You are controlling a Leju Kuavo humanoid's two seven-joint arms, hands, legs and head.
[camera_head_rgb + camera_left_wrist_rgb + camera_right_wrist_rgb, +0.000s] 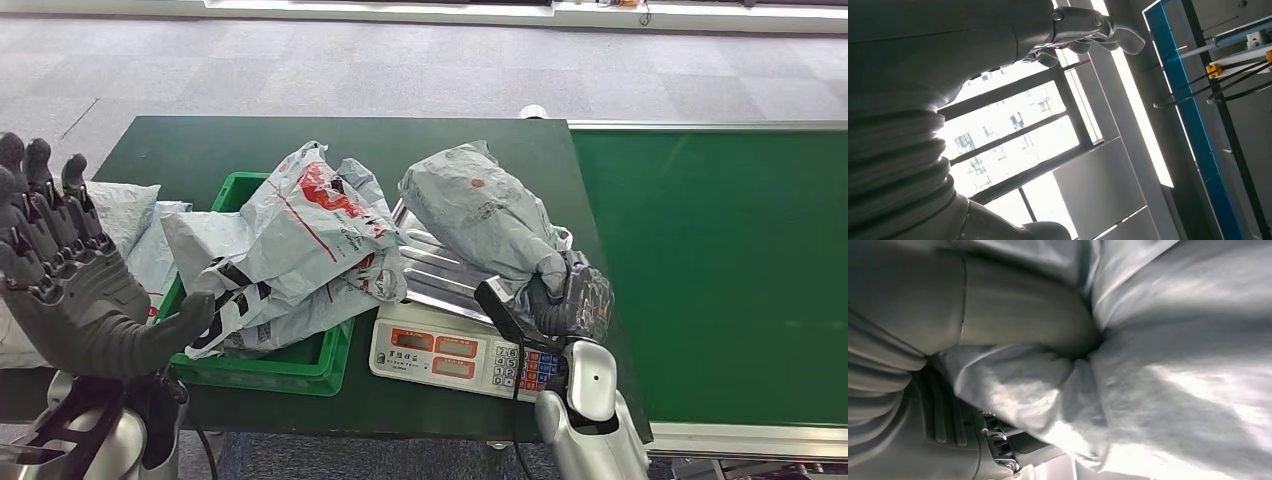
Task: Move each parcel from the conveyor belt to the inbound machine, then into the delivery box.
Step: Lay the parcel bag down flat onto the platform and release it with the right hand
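A grey parcel bag [480, 212] lies across the steel platter of the inbound scale [445, 350] at the table's middle. My right hand [560, 297] grips the bag's near end, with grey plastic bunched around the thumb [1023, 315] and filling the right wrist view as parcel [1168, 360]. The green delivery box [290, 365] stands left of the scale and holds several grey and white parcels [300, 235] with red and black print. My left hand [70, 275] is raised at the near left, fingers spread and holding nothing. The green conveyor belt [720, 270] lies to the right.
More pale parcels [125, 225] lie on the dark green table [180, 150] left of the box. The scale's keypad and red displays face the near edge. Grey carpet floor runs beyond the table. The left wrist view looks up at windows and a ceiling light.
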